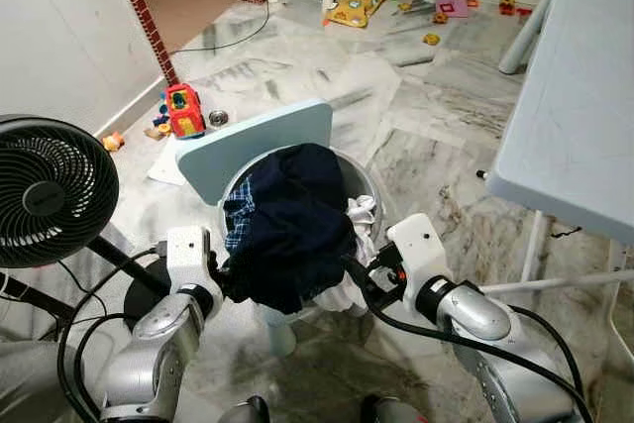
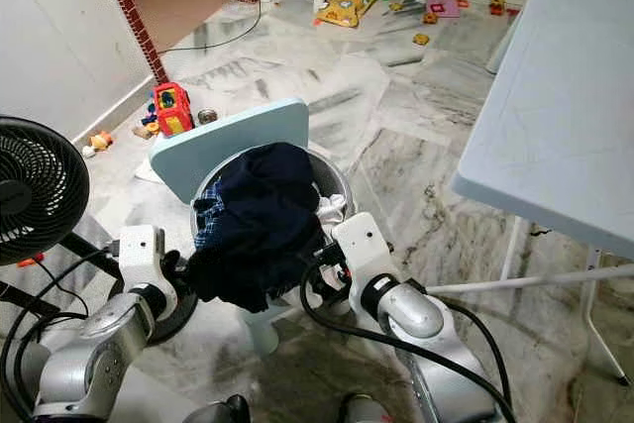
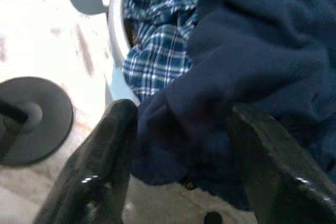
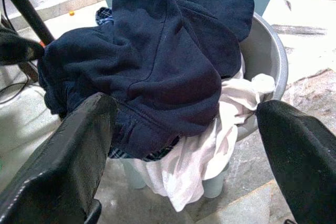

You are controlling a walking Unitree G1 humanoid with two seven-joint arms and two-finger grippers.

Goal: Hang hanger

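Note:
A grey basin (image 4: pixel 268 51) stands on a light blue chair (image 1: pixel 258 146) right in front of me, heaped with clothes. A dark navy garment (image 1: pixel 297 220) lies on top and hangs over the near rim. Under it are a blue plaid shirt (image 3: pixel 157 51) and a white cloth (image 4: pixel 210 150). My left gripper (image 3: pixel 181 111) is open at the pile's left side, a fold of the navy garment between its fingers. On the right side of the pile my right gripper (image 4: pixel 184 106) stands wide open, facing the clothes with nothing held.
A black fan (image 1: pixel 45 190) on a round base stands close on my left. A pale blue folding table (image 1: pixel 575 96) fills the right side. A red toy truck (image 1: pixel 184 111) and other toys lie on the marble floor beyond the chair.

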